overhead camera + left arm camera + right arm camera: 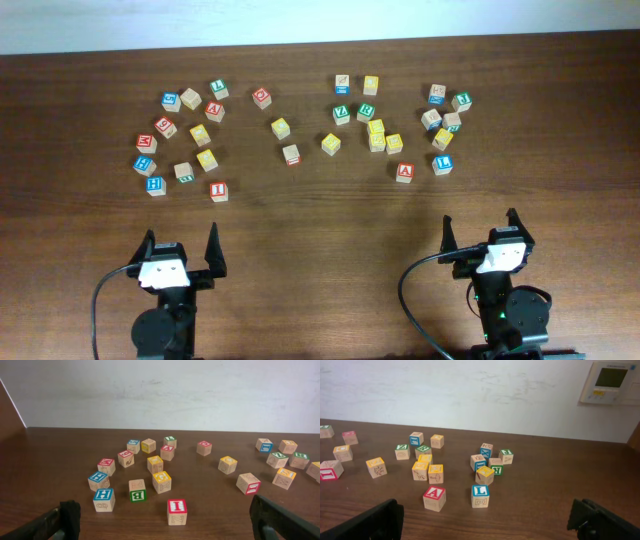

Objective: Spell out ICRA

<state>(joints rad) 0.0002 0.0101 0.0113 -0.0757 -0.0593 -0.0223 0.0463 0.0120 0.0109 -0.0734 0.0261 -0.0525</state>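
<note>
Fully open alike, the left gripper [181, 236] faced a wooden red I cube [176, 511], the right gripper [480, 220] a blue L cube.

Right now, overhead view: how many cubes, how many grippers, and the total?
Wooden letter cubes: 30
Grippers: 2 (left gripper and right gripper, both open and empty)
Total: 32
</note>
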